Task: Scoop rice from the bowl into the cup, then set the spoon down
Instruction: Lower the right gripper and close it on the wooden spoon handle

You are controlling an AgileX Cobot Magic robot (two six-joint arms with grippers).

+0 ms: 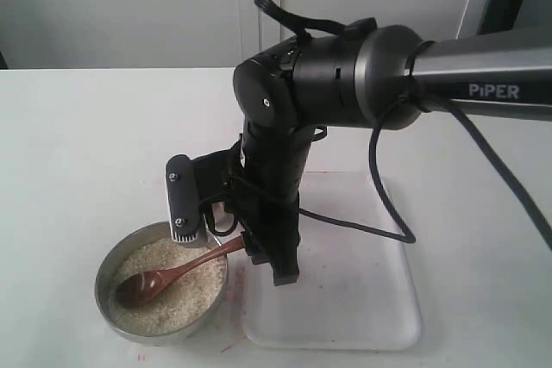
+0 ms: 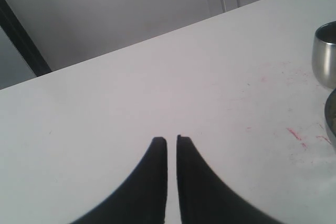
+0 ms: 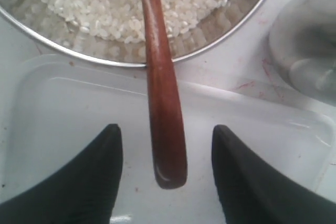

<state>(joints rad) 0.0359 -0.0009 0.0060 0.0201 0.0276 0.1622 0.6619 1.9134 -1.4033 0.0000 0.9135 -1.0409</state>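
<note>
Spoon (image 1: 172, 275) is lying in the bowl (image 1: 108, 269) at the lower left of the exterior view. Its scoop sits on the rice (image 1: 185, 299) and its handle crosses the rim, poking out toward the clear tray (image 1: 345, 316) at lower centre. That looks like a handy way to leave it: the rim seems to prop the handle up off the tray, so there's room to get round the thin end.

The right hand (image 3: 165, 129) is lined up for exactly that. In the right wrist view its two fingers are spread wide, one on each side of the handle's tip, with clear gaps and nothing touching, so no grip yet. I'd say this is the pre-grasp, with scooping not started.

The cup (image 2: 325, 51) only shows properly in the two wrist views, at the right edge of the frame, just beside the bowl's rim. In the exterior view I can't spot it — the arm probably hides it. Being that close to the bowl should keep the carry short and spill fewer grains.

The left hand (image 2: 171, 139) has its fingers pressed nearly together, holding nothing. It's over bare tabletop (image 1: 86, 144), out of the way.

Next call, I'd guess: close on the handle squarely — it's slim and could twist.
</note>
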